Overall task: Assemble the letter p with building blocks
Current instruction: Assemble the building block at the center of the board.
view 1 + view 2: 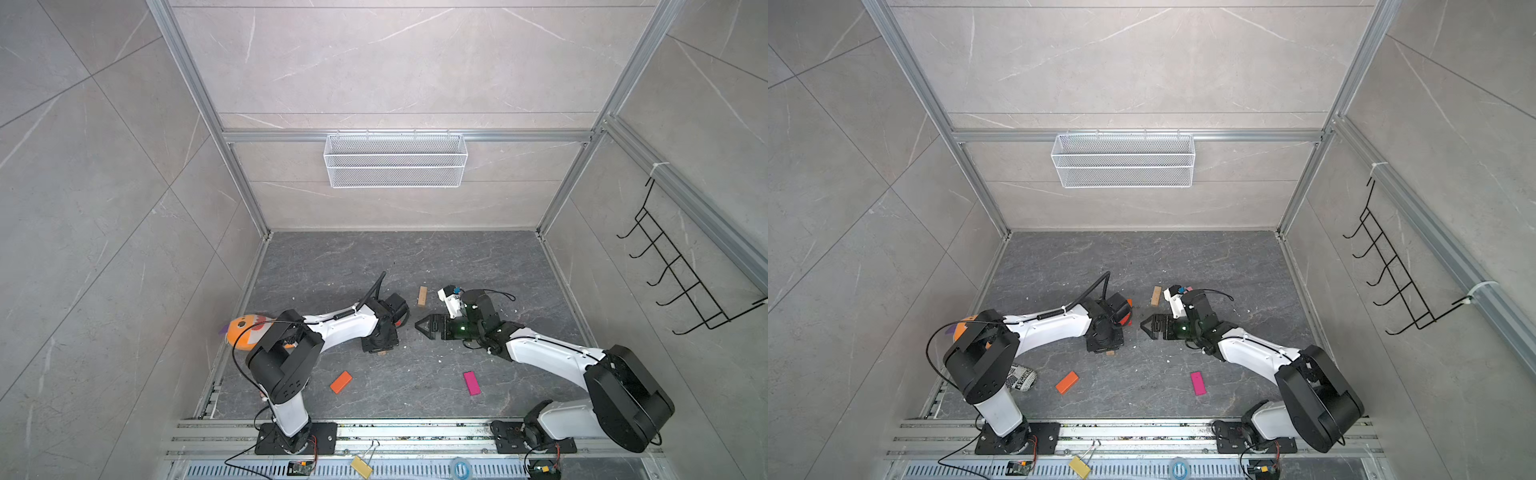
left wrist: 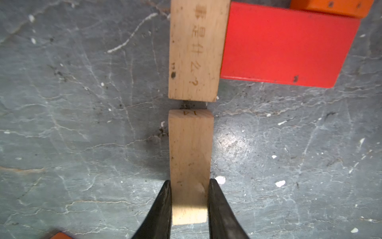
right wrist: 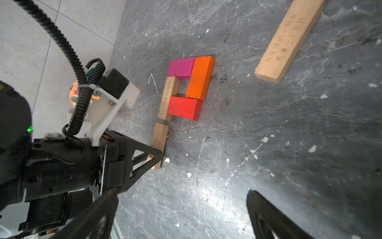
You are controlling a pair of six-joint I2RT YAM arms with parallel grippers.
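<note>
In the right wrist view the letter p (image 3: 186, 91) lies flat on the dark floor. It has a tan stem block (image 3: 168, 98) and a loop of magenta (image 3: 181, 67), orange (image 3: 200, 78) and red (image 3: 184, 108) blocks. My left gripper (image 2: 190, 181) is shut on a second tan block (image 2: 190, 149). That block lies end to end with the stem block (image 2: 194, 51), a narrow gap between them. My right gripper (image 3: 182, 207) hangs open and empty just right of the figure, and shows in a top view (image 1: 417, 326).
Loose blocks lie around: a tan one (image 1: 422, 296) behind the right gripper, an orange one (image 1: 340, 381) and a magenta one (image 1: 471, 383) toward the front. An orange plush fish (image 1: 245, 332) sits at the left wall under the left arm. A wire basket (image 1: 395, 160) hangs on the back wall.
</note>
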